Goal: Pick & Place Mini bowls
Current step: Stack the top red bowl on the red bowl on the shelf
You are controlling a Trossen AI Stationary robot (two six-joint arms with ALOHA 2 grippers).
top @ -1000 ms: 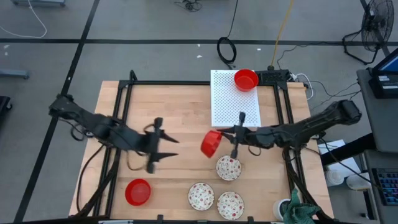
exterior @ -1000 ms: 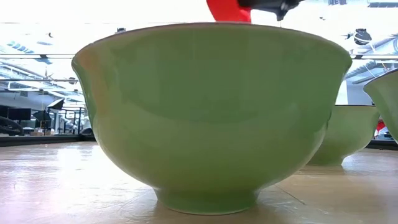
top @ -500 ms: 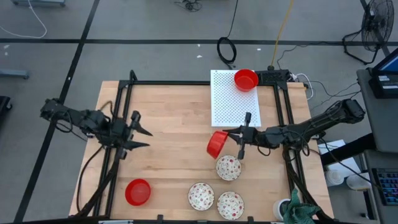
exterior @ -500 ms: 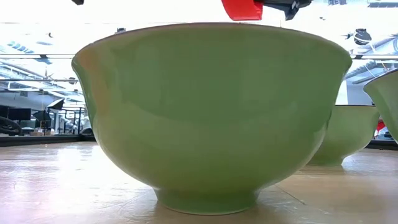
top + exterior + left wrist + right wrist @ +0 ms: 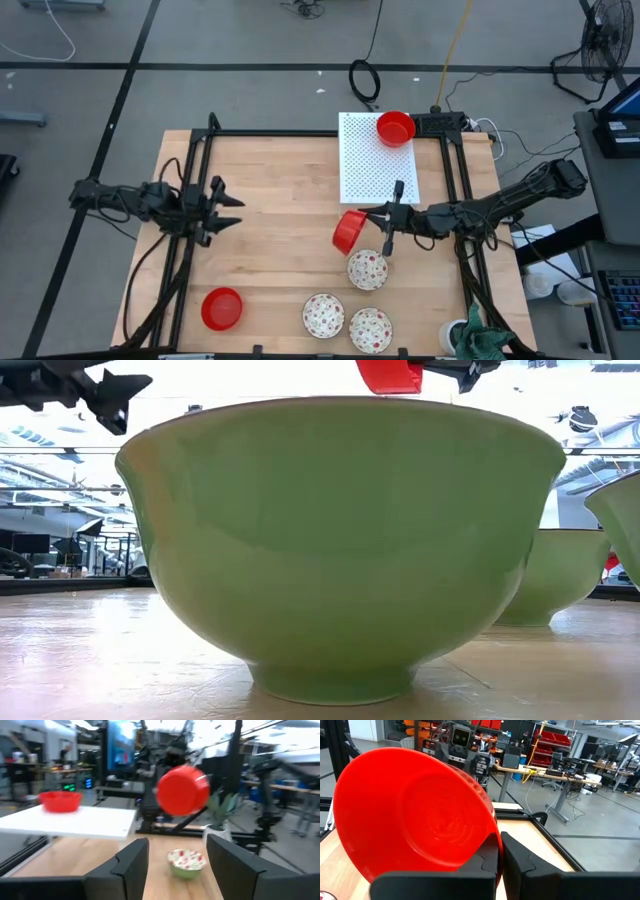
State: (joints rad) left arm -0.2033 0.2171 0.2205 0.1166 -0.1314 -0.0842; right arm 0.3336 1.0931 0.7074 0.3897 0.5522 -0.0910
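My right gripper point(image 5: 364, 222) is shut on a plain red mini bowl point(image 5: 348, 231), held above the table's middle. The same bowl shows at the top of the low view point(image 5: 390, 374). Another red bowl point(image 5: 396, 127) sits on the white perforated board point(image 5: 372, 170) at the far side. A third red bowl point(image 5: 221, 308) rests on the table near the front left. Three white speckled bowls point(image 5: 367, 269), point(image 5: 323, 314), point(image 5: 370, 329) stand on their feet at the front. My left gripper point(image 5: 232, 210) hangs open over the table's left side, with nothing between its fingers. My right gripper pinches the red bowl's rim point(image 5: 490, 842) between its two fingers. The fingers lie about level and come from the table's right side. The bowl is tipped onto its side, its hollow toward the wrist camera, and hangs clear of the table.
The speckled bowl point(image 5: 340, 550) nearest the low camera fills that view; two more point(image 5: 560, 575), point(image 5: 620, 510) stand behind it. Black frame rails point(image 5: 200, 170) run along the table's left and right. Bare wood point(image 5: 280, 250) lies between the two grippers.
My left gripper has drawn back toward the table's left edge and sunk, coming into the low view at the top left, its fingers tipping up to about level. My right gripper has kept the red bowl tilted and clear of the table.
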